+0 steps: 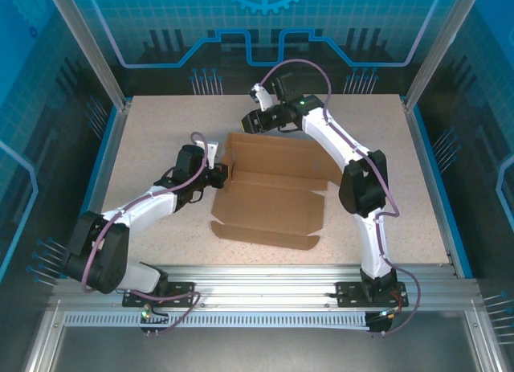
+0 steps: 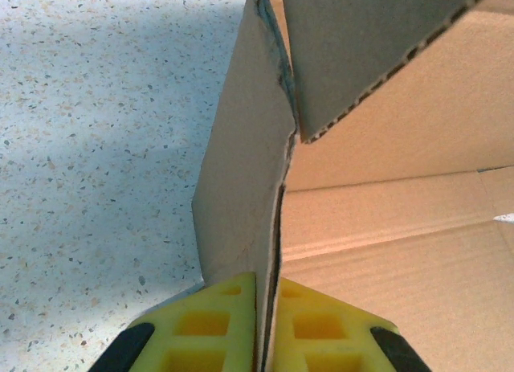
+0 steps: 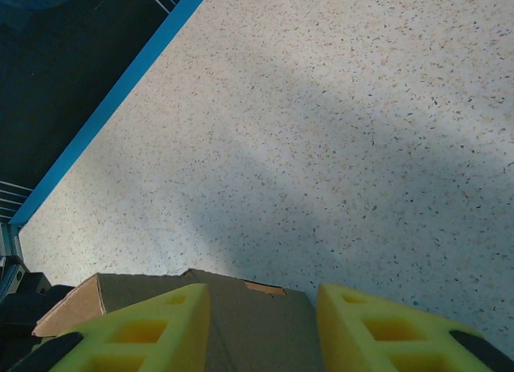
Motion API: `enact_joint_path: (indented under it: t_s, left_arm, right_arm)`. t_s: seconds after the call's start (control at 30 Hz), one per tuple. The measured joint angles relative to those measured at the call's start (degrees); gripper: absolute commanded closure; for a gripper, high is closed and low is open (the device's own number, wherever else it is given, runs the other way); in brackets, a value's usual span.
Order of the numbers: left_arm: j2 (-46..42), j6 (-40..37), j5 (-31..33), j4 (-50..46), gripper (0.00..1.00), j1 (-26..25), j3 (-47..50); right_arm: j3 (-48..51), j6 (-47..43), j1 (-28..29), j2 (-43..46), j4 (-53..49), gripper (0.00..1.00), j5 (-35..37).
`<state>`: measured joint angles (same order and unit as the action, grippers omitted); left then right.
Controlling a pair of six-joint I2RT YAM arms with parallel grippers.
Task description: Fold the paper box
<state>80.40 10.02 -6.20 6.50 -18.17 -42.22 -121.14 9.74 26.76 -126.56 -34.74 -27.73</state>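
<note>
1. A speckled table is seen from above, with the paper box lying near its middle, between the two arms.
2. The paper box is only partly formed. A wide flat panel is spread toward the near edge of the table, while the far panel and the left-side flap are raised.
3. The left gripper is placed at the left side of the box. In the left wrist view its yellow fingers are pressed together on an upright cardboard flap, which is clamped between them.
4. To the right of that flap the brown inner floor of the box is seen, and to the left is bare table.
5. The right gripper is held at the far left corner of the box. In the right wrist view its yellow fingers are spread apart, with a cardboard edge seen in the gap. Whether that edge is touched cannot be told.
</note>
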Motion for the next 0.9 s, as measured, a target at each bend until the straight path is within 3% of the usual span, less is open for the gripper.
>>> enact_joint_path:
  t_s: [0.9]
  left_arm:
    - [0.1, 0.0, 0.4, 0.0, 0.9, -0.4, 0.0]
  right_arm:
    - [6.0, -1.5, 0.3, 0.3, 2.6, 0.58, -2.4]
